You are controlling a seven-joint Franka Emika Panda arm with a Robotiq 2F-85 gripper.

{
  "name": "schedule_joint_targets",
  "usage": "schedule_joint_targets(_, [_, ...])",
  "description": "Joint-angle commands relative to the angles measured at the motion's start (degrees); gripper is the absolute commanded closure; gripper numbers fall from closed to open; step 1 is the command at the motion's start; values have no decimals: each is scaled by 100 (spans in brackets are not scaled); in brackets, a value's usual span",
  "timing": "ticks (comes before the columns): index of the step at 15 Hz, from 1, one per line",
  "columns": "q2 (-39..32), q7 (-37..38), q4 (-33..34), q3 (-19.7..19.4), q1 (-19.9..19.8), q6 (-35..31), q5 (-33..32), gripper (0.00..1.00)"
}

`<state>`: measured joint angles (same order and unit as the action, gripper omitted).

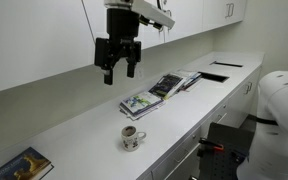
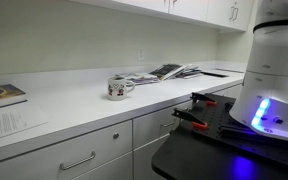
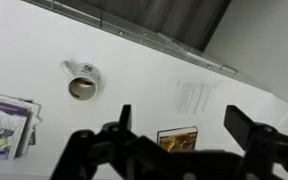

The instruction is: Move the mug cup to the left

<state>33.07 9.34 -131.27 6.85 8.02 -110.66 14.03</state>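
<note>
The mug cup [image 1: 132, 137] is small and white with a dark print, and it stands upright on the white counter [image 1: 84, 130] near its front edge. It also shows in the other exterior view [image 2: 117, 88] and from above in the wrist view [image 3: 82, 80], where its inside looks dark and its handle points up-left. My gripper [image 1: 119, 70] hangs high above the counter, behind and above the mug, with its fingers spread and nothing between them. In the wrist view the gripper [image 3: 179, 125] is open and the mug lies far to its left.
A stack of magazines [image 1: 159, 92] lies on the counter beyond the mug. A book with a picture cover [image 1: 22, 166] lies toward the other end, also seen in the wrist view [image 3: 178, 137]. Printed paper sheets [image 2: 9, 122] lie near it. A sink recess [image 1: 213, 75] is farther along.
</note>
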Motion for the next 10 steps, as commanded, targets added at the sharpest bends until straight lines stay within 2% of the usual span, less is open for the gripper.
schedule_joint_targets(1, [-1,-25,15,44,-61,21,28,0])
schedule_joint_targets(2, [70,-200,-101,-131,7,-223,330,0])
schedule_joint_targets(5, [-76,-237,-462,-400,-331,-1223,404,0])
schedule_joint_targets(7, [-514,-319,-590,-629,-706,-1871,76,0])
schedule_joint_targets(9, [-1110,-468,-589,-864,-963,-2018,-143,0])
schedule_joint_targets(10, [-1404,-384,-626,-852,-1129,-2188,-385,0])
